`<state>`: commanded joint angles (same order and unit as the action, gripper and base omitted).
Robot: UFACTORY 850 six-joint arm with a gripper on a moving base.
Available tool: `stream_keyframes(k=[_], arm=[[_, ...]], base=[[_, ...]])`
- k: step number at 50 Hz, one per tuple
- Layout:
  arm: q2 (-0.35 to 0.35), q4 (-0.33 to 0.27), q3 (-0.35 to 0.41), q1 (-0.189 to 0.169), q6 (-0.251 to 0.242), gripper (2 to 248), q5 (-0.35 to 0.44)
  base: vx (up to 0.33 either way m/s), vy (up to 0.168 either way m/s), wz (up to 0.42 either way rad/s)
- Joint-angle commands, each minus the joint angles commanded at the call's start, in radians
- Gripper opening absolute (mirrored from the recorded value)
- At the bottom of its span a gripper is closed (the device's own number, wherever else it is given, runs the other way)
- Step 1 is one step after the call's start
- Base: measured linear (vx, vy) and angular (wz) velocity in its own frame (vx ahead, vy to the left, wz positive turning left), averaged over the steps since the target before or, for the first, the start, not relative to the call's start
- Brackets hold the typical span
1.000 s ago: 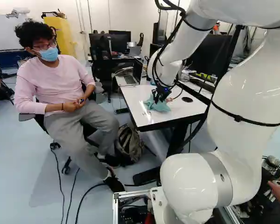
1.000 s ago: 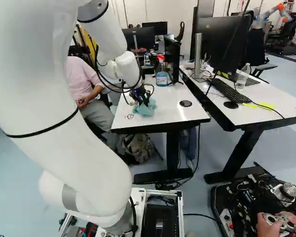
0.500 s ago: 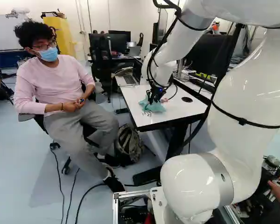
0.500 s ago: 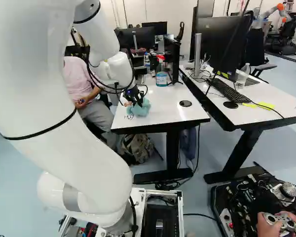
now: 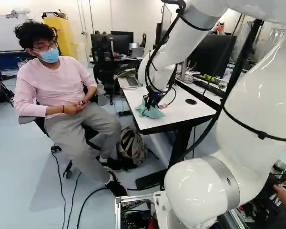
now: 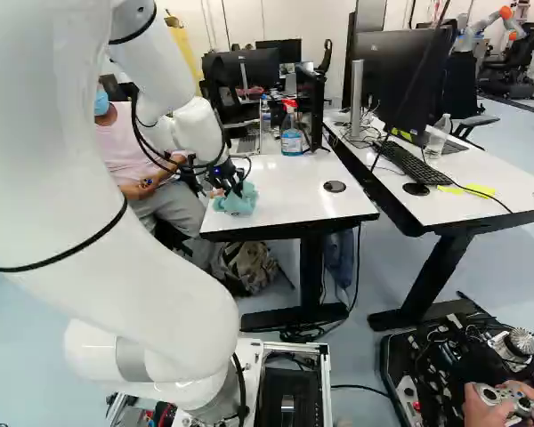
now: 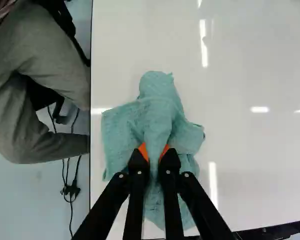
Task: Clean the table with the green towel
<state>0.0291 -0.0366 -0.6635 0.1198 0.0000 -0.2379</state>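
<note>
My gripper (image 5: pixel 152 102) is low over the white table (image 5: pixel 182 111), near its left edge in the left base view. The green towel (image 6: pixel 236 204) lies bunched on the tabletop under it. Seen from the wrist, the gripper (image 7: pixel 155 151) pinches a raised fold of the towel (image 7: pixel 157 107) between its orange pads. Cloth lies bunched to both sides of the fingers and ahead of them. The tabletop beneath the towel is hidden.
A spray bottle (image 6: pixel 291 133) and an open laptop (image 5: pixel 132 80) stand farther back. A seated person (image 5: pixel 62 88) is close beside the table's left edge. At right is a second desk with monitor and keyboard (image 6: pixel 411 164); a backpack (image 6: pixel 247 267) lies below.
The arm has swept left across the table with the towel in the gripper. Dark marks on the tabletop, visible beside the towel before, are now out of sight. The base has not moved.
</note>
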Motion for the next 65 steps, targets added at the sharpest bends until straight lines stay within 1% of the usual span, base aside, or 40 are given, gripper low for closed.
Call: stream_keyframes(k=[16, 21, 25, 34, 41, 45, 54, 65], arm=[[0.08, 0.0, 0.079, 0.035, 0.0, 39, 0.0], [0.109, 0.0, 0.106, 0.039, 0.0, 39, 0.0], [0.13, 0.0, 0.125, 0.035, 0.0, 39, 0.0], [0.171, 0.0, 0.162, 0.008, 0.0, 39, 0.0], [0.201, 0.0, 0.189, -0.02, 0.0, 39, 0.0], [0.207, 0.0, 0.193, -0.039, 0.0, 39, 0.0], [0.197, 0.0, 0.185, -0.081, 0.0, 39, 0.0], [0.149, 0.0, 0.143, -0.124, 0.0, 39, 0.0]], base=[[0.0, 0.0, 0.0], [0.0, 0.0, 0.0], [0.0, 0.0, 0.0], [0.0, 0.0, 0.0], [0.0, 0.0, 0.0], [0.0, 0.0, 0.0], [0.0, 0.0, 0.0], [0.0, 0.0, 0.0]])
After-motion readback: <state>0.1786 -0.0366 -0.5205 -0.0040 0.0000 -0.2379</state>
